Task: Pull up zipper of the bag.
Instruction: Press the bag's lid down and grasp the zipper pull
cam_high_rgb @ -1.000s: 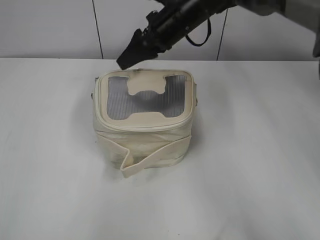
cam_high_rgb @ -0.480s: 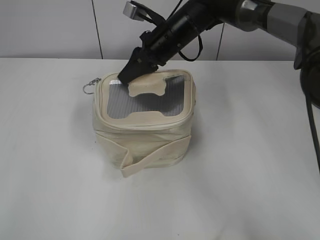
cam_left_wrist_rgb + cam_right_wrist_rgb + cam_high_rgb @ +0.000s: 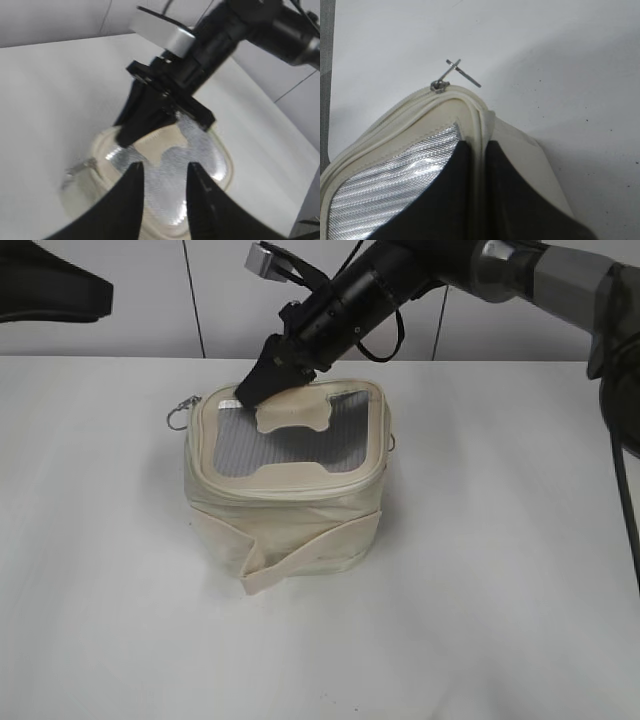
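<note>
The cream bag (image 3: pixel 290 515) stands mid-table with its grey mesh lid up. My right gripper (image 3: pixel 256 390) reaches across to the lid's far left corner. In the right wrist view it (image 3: pixel 478 150) is shut on the lid's cream rim, where the zipper line runs. The silver zipper pull (image 3: pixel 451 75) with its ring sticks out just beyond the fingertips; it also shows at the bag's left corner (image 3: pixel 180 415). My left gripper (image 3: pixel 95 295) hovers at the upper left, open and empty. Its wrist view shows its fingers (image 3: pixel 163 172) above the mesh lid (image 3: pixel 200 155) and the pull (image 3: pixel 80 169).
The white table (image 3: pixel 500 590) runs to a pale panelled wall (image 3: pixel 120 330) behind the bag. A cream strap band (image 3: pixel 300 560) wraps the bag's front side and its end juts out at the lower left.
My right gripper came down onto the lid's far left corner and shut on the rim. The zipper pull swung out to the left. My left arm has come into view at the upper left.
</note>
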{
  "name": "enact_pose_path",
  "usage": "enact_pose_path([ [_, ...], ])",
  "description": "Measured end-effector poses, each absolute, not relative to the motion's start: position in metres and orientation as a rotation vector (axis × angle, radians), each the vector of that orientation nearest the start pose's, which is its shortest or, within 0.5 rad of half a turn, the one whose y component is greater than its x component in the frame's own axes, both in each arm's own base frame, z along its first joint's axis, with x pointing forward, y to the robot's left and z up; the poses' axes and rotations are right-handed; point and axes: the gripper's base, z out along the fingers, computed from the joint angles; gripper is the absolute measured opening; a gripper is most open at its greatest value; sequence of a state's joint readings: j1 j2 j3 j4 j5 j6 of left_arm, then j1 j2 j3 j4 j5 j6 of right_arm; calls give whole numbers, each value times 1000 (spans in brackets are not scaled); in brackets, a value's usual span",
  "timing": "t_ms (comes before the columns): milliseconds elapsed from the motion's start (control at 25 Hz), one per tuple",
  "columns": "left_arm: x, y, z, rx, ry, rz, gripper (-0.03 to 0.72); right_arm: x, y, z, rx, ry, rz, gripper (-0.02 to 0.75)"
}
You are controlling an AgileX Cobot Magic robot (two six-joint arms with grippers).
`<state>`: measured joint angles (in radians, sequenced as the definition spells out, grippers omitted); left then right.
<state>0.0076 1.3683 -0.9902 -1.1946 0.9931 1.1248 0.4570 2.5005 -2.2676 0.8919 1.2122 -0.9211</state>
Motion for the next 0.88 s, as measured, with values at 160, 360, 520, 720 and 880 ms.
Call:
enact_pose_path([
  [160,313,-32,276,604,2116,-911,240,441,291,189,-1370,2142,1084,63],
  [360,330,-39,234,867,2168,-679,244,441,291,189,-1369,2142,1084,63],
  [520,334,-58,218,1070,2155,-533,279,441,291,189,-1369,2143,1083,63],
  [720,335,-84,202,1198,2144,-468,351,441,291,189,-1364,2148,1085,63],
  [880,337,-103,193,1276,2119,-384,360,441,291,189,-1359,2153,1087,60],
])
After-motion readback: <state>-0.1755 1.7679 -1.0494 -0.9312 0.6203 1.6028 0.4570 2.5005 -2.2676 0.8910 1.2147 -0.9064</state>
